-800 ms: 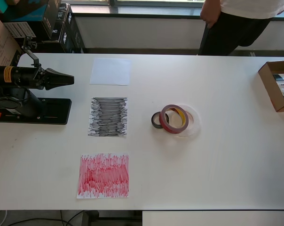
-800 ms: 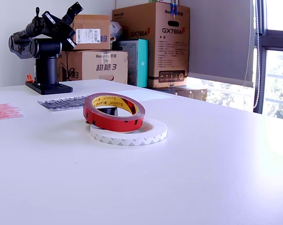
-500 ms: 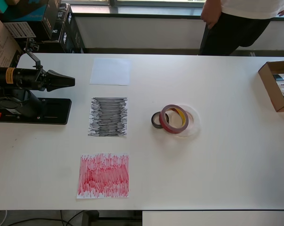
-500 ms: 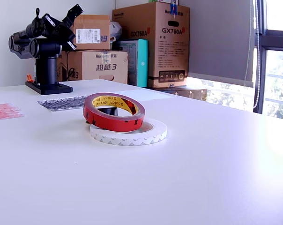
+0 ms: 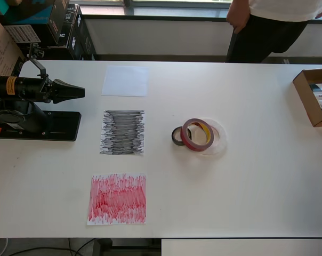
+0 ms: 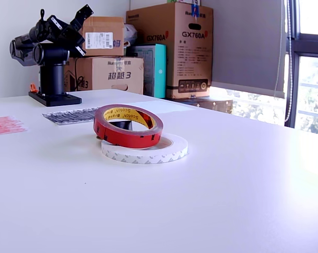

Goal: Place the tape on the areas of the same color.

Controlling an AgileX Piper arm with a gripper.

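Leftmost in the overhead view, arm on its black base (image 5: 35, 126), gripper (image 5: 78, 92) with fingers drawn together to a point, holding nothing, well apart from the tape; next, a column of three sheets on the white counter (image 5: 257, 176): plain white sheet (image 5: 126, 81) at top, black-scribbled sheet (image 5: 123, 132) in the middle, red-scribbled sheet (image 5: 118, 199) at bottom; right of the black sheet, the tape cluster: small black roll (image 5: 176, 136), touching it the red roll (image 5: 196, 134), tilted and leaning on the wide white ring (image 5: 217, 140), which lies flat; far right, open cardboard box (image 5: 313, 97) at the counter's edge.
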